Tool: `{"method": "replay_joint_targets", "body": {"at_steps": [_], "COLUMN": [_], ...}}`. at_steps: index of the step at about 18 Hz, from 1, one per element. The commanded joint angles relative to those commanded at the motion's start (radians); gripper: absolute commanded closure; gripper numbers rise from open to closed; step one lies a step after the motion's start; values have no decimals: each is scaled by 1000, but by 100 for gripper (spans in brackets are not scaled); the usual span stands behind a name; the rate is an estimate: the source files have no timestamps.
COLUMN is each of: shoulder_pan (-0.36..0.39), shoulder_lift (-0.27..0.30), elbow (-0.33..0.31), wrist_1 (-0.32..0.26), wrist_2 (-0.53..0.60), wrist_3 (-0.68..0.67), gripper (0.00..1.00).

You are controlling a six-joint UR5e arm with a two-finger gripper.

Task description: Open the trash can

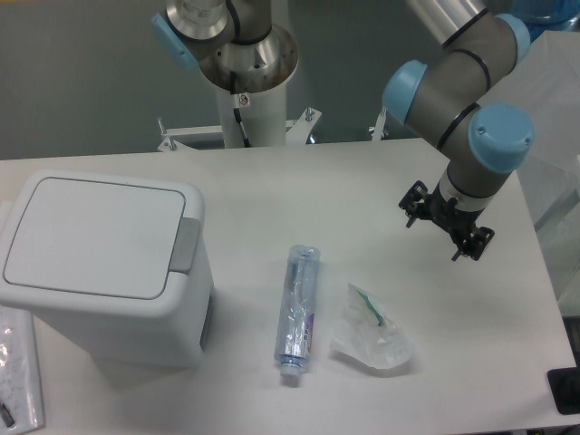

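The trash can [109,290] is a boxy white bin at the left of the table. Its flat white lid [91,236] lies shut, and the grey push-button latch [186,245] sits on its right edge. My gripper [444,228] hangs from the arm at the right side of the table, far from the bin, about a bin's width to the right of the latch. Its two black fingers stand apart with nothing between them.
A clear plastic bottle [297,313] lies on the table just right of the bin. A crumpled clear plastic wrapper [372,333] lies beside it. A clear bag [18,372] lies at the front left corner. A black object [566,390] sits at the right edge.
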Motion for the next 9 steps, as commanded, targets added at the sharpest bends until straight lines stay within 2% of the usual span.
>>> {"method": "replay_joint_targets", "body": {"at_steps": [3, 4, 8, 9], "shoulder_pan": [-6, -12, -55, -70], "shoulder_lift": [34, 35, 34, 32], "elbow": [0, 3, 14, 21], "wrist_1": [6, 27, 181, 195], "wrist_2": [-91, -101, -115, -117], "wrist_3": [-168, -222, -538, -589], "gripper": [0, 0, 0, 0]}}
